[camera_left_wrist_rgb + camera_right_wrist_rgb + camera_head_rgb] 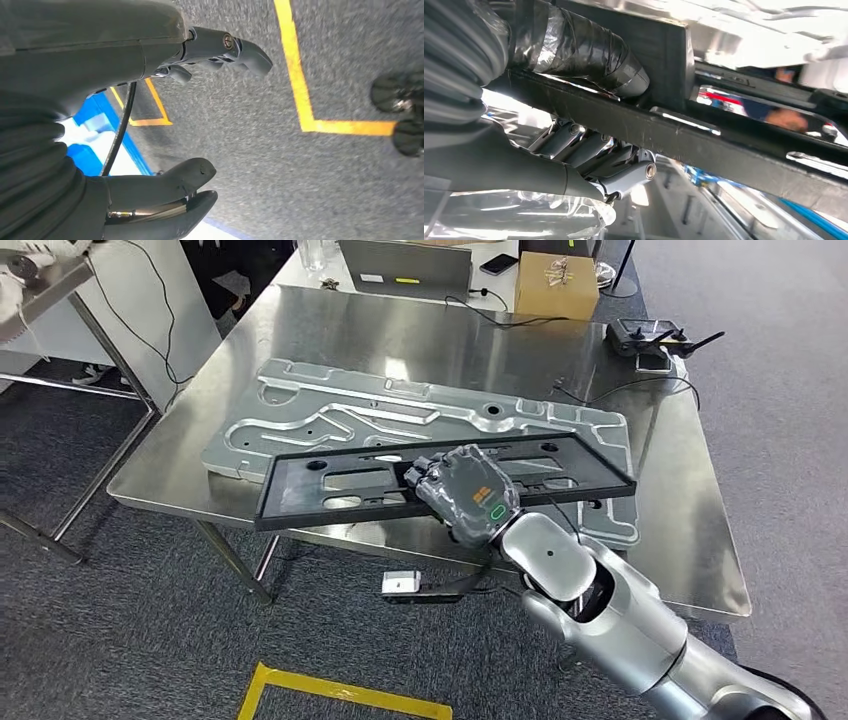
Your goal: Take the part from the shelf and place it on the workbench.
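Steel workbench [330, 330], grey carpet [120, 630] | right robot hand [462, 492] grips black part [300, 490] | left robot hand [165, 125] spread, empty

No legible text, brand or number is found in any view. On the back of the right hand [468, 495] an orange mark and a green-outlined mark are seen, too small to be read. A pale label on the laptop [405, 265] at the surface's far edge is likewise unreadable.
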`<move>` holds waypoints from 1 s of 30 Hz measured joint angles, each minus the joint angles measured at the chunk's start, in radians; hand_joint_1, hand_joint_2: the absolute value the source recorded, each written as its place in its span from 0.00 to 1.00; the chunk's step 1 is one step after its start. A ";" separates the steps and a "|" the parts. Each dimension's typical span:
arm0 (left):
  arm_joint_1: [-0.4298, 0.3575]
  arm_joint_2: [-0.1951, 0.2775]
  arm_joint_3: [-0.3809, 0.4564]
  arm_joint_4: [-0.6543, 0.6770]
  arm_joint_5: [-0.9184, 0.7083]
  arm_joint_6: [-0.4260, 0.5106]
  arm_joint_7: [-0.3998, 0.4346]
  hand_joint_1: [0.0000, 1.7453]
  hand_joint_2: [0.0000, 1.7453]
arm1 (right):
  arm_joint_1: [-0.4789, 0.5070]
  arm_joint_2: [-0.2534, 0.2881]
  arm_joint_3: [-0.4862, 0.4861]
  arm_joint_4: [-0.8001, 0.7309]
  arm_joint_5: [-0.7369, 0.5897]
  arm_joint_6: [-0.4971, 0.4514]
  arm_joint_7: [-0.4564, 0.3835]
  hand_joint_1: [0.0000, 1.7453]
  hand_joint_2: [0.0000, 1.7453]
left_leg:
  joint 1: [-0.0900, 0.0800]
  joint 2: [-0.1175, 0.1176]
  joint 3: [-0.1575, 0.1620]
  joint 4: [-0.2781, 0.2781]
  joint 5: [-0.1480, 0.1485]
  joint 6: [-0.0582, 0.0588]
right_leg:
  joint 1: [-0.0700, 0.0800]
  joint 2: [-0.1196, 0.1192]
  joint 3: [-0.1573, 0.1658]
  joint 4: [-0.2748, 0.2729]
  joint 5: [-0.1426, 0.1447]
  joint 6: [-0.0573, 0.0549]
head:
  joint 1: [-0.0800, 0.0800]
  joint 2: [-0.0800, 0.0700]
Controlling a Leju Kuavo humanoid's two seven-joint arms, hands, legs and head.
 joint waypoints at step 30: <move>0.076 0.031 0.213 0.000 0.074 -0.076 -0.080 0.00 1.00 | 0.017 -0.417 -0.279 -0.003 -0.100 -0.005 -0.071 1.00 1.00 | 0.028 0.005 0.022 0.001 -0.019 -0.017 | -0.046 -0.001 -0.003 0.024 -0.009 0.073 | 0.000 0.000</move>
